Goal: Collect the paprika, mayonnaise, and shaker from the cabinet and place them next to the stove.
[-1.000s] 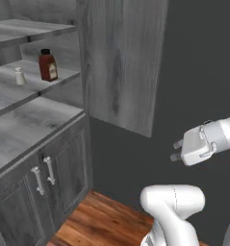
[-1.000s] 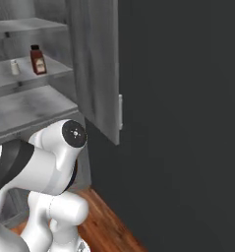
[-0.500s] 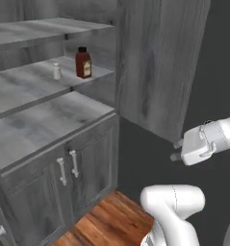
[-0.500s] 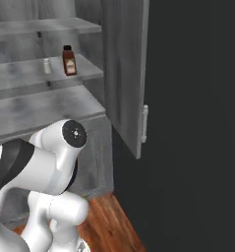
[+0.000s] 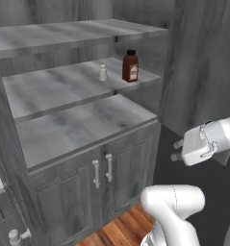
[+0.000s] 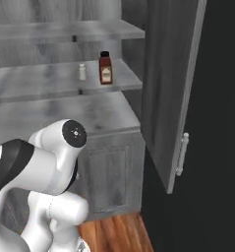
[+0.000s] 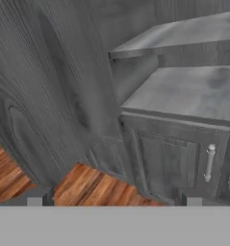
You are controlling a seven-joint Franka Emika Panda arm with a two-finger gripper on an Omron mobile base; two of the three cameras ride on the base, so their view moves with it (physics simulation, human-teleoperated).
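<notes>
Left base view: a grey wood-grain cabinet (image 5: 83,125) with wide plank shelves stands open. On the middle shelf, near its right front corner, the paprika (image 5: 130,66) stands upright, a dark red bottle with a black cap and a pale label. The shaker (image 5: 103,72), tiny and pale, stands upright just beside it on the left, apart from it. Below the lowest shelf are two doors with metal handles (image 5: 102,170). At the right, the white arm holds the gripper (image 5: 177,150) in open air in front of the cabinet, well below and to the right of the bottle; its fingers are spread and hold nothing.

Right base view: the paprika (image 6: 105,68) and the shaker (image 6: 82,72) stand on the same shelf, near its right end. The open cabinet door (image 6: 170,83) hangs at the right, with a metal handle low on its edge.

Hand view: the two dark fingertips (image 7: 36,197) stand wide apart at the bottom with nothing between them, facing the lower doors and their handles (image 7: 209,162), a bare shelf above, and wooden floor (image 7: 87,187) below.
</notes>
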